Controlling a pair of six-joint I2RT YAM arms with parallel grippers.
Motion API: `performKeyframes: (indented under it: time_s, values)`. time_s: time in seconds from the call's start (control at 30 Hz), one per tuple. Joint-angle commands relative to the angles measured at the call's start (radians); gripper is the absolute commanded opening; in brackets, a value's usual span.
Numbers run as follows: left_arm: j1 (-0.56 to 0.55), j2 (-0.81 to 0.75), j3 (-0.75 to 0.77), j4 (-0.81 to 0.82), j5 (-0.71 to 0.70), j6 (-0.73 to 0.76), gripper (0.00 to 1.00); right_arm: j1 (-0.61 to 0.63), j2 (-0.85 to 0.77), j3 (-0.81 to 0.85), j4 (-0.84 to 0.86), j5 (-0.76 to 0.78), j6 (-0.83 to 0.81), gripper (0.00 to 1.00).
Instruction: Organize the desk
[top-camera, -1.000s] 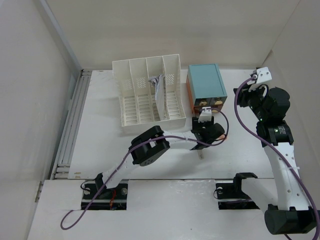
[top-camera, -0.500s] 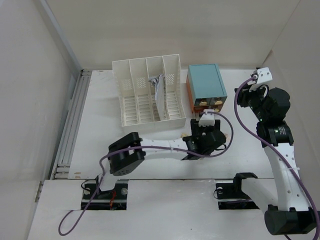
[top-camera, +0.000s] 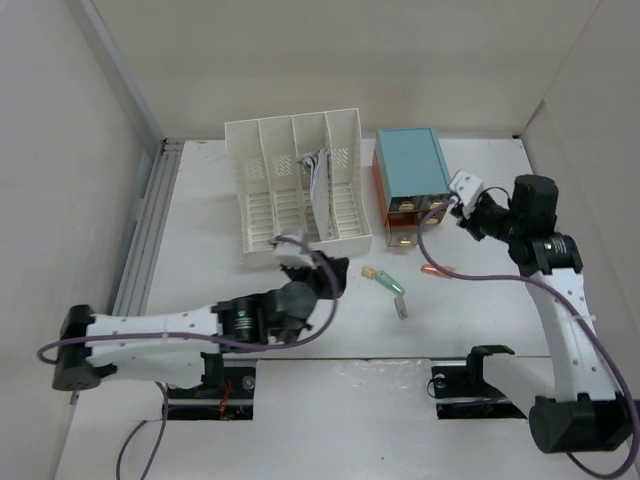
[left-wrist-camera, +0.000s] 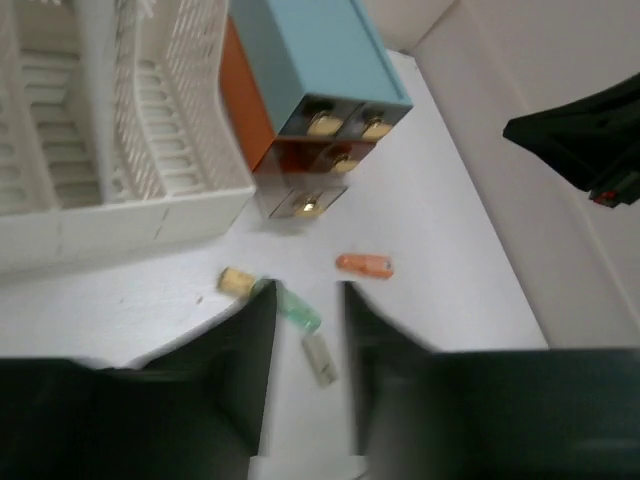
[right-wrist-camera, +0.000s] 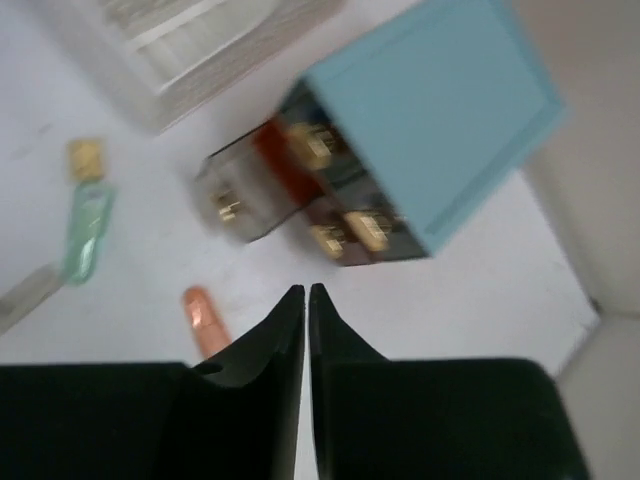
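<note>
Your right hand (right-wrist-camera: 306, 292) is pinched together, empty; for clearing the table (right-wrist-camera: 450, 290), open it over the orange piece (right-wrist-camera: 205, 318) next.

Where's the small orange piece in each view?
Top external: orange piece right of centre, just nearer the arms than the teal box.
Left wrist: centre, below the teal box.
Right wrist: lower left.
Shared landmark: the teal box.

The desk (top-camera: 205, 270) is a broad, flat, matte white rectangular tabletop, lying level across the overhead view.
</note>
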Motion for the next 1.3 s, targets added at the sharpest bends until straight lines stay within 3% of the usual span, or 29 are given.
performKeyframes:
  time_s: [0.0, 0.07, 0.1, 0.2, 0.3, 0.37, 0.47, 0.6, 0.63, 0.73, 0.87, 1.27]
  values:
    - [-0.008, -0.244, -0.219, -0.061, 0.084, -0.038, 0.37, 0.015, 0.099, 0.073, -0.477, -0.327, -0.518, 0.12]
    - [-0.008, -0.446, -0.305, -0.061, 0.145, -0.038, 0.97, 0.063, 0.218, 0.137, -0.567, -0.327, -0.617, 0.24]
    - [-0.008, -0.51, -0.372, -0.061, 0.154, -0.024, 1.0, 0.113, 0.262, 0.157, -0.608, -0.327, -0.631, 0.31]
    - [-0.008, -0.697, -0.448, -0.099, 0.154, -0.024, 1.0, 0.19, 0.397, 0.185, -0.653, -0.336, -0.631, 0.48]
    - [-0.017, -0.755, -0.472, -0.123, 0.165, -0.013, 1.0, 0.28, 0.441, 0.153, -0.548, -0.316, -0.493, 0.6]
    - [-0.017, -0.747, -0.482, -0.133, 0.176, -0.004, 1.0, 0.36, 0.442, 0.115, -0.367, -0.246, -0.377, 0.66]
    - [-0.017, -0.691, -0.471, -0.162, 0.176, -0.013, 1.0, 0.457, 0.432, 0.029, -0.102, -0.099, -0.153, 0.64]
    - [-0.017, -0.647, -0.46, -0.2, 0.154, -0.022, 0.91, 0.541, 0.477, -0.019, 0.09, 0.066, 0.067, 0.53]
    - [-0.017, -0.647, -0.46, -0.2, 0.154, -0.022, 0.83, 0.557, 0.477, -0.053, 0.13, 0.099, 0.152, 0.52]
    - [-0.017, -0.647, -0.46, -0.212, 0.144, -0.031, 0.71, 0.612, 0.488, -0.102, 0.227, 0.202, 0.245, 0.49]
    - [-0.017, -0.699, -0.482, -0.222, 0.144, -0.031, 0.61, 0.632, 0.546, -0.082, 0.224, 0.27, 0.317, 0.44]
    - [-0.017, -0.786, -0.493, -0.268, 0.144, -0.031, 0.61, 0.641, 0.685, -0.048, 0.198, 0.281, 0.348, 0.47]
